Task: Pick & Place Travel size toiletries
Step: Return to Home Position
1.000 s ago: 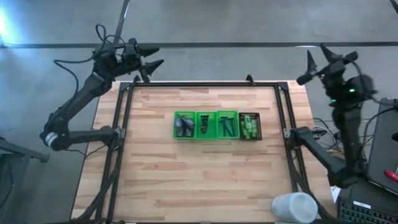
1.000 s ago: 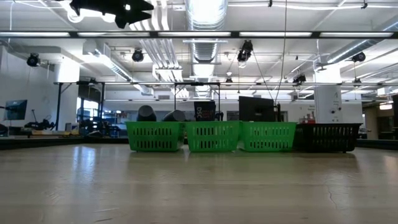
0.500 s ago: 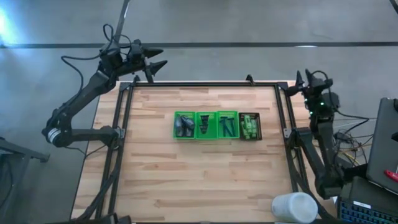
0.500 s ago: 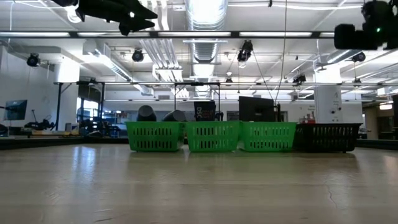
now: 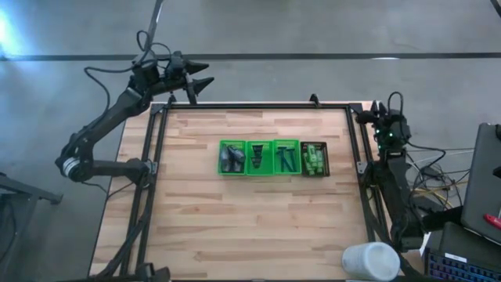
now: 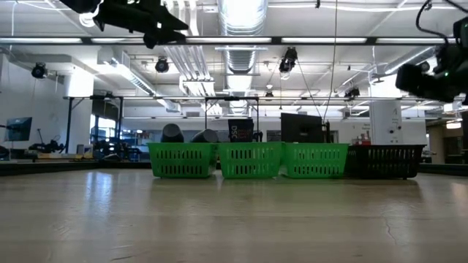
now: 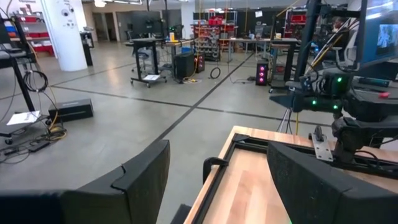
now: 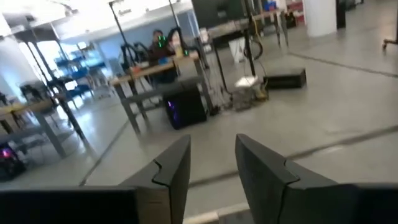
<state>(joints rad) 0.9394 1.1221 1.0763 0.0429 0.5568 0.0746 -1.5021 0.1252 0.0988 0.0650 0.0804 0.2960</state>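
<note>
Sorting appears complete: the toiletries fill the green tray and the black bin touching it, and none lies on the worktop. The left claw and right claw, both parted and empty, hang well apart from the tray.

A pale wooden table, edged by a black frame, is shown. A bright green three-compartment tray is set at its centre, with a small black slotted bin placed just beside its right end.
</note>
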